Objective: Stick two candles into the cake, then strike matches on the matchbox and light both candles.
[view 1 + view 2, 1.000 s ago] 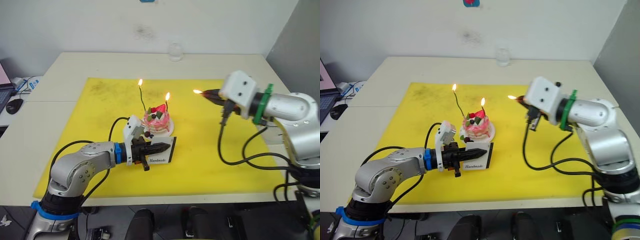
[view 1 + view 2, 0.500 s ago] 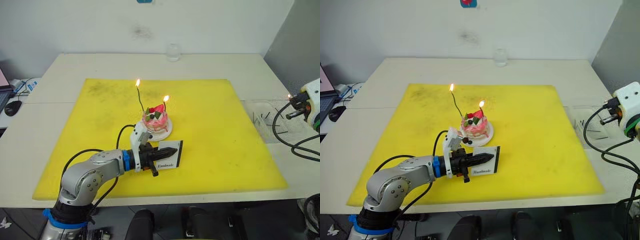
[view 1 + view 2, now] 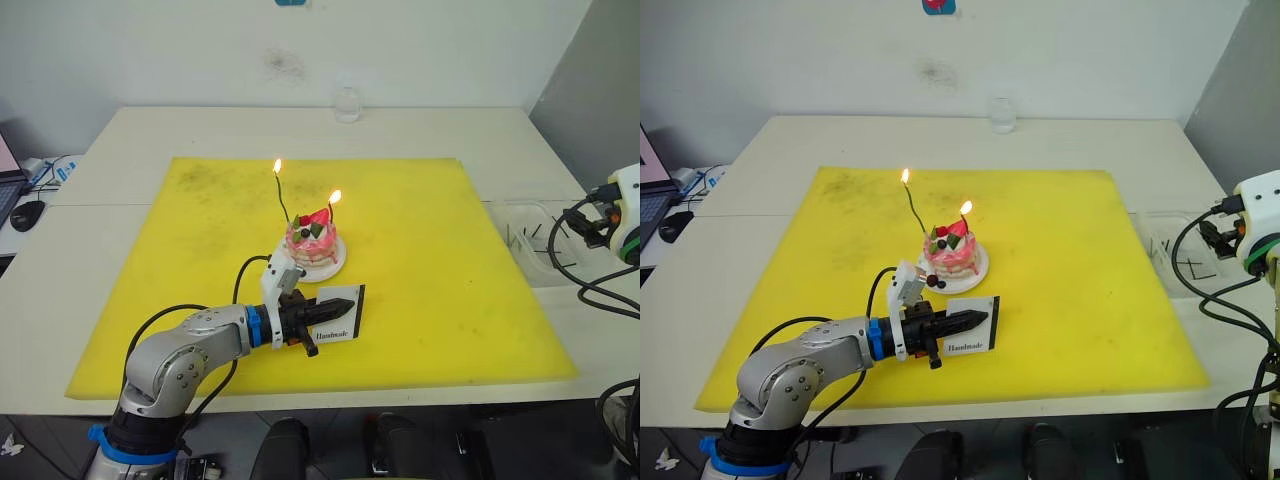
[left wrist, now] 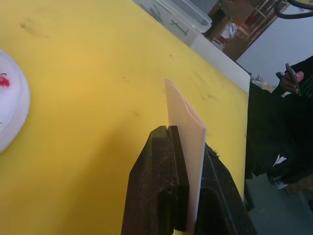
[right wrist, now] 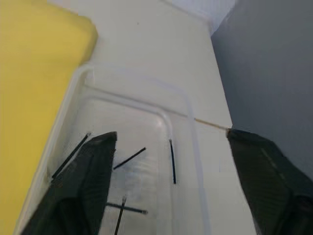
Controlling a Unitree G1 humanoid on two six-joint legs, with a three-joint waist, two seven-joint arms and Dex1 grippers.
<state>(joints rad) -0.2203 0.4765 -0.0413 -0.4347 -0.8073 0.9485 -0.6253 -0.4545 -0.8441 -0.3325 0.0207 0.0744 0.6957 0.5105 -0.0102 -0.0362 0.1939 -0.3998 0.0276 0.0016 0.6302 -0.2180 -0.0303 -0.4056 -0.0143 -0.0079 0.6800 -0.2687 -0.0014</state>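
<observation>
1. Both candles, the green candle [image 3: 281, 196] and the reddish candle [image 3: 331, 208], stand in the cake [image 3: 312, 243] near the middle of the yellow mat [image 3: 420, 270], and both burn. The lighting step looks complete.
2. The left gripper [image 3: 330, 309] has its jaws clamped on the matchbox [image 3: 343, 311], a flat white card box held on edge just near of the cake's white plate.
3. The right gripper [image 5: 171, 161] hovers at the far right, jaws spread wide over a clear plastic tray [image 3: 530, 240] holding thin dark matches [image 5: 172, 154].
4. A pale sliver by one right fingertip may be a spent match; I cannot tell.
5. Next: set the matchbox flat on the mat and release.
</observation>
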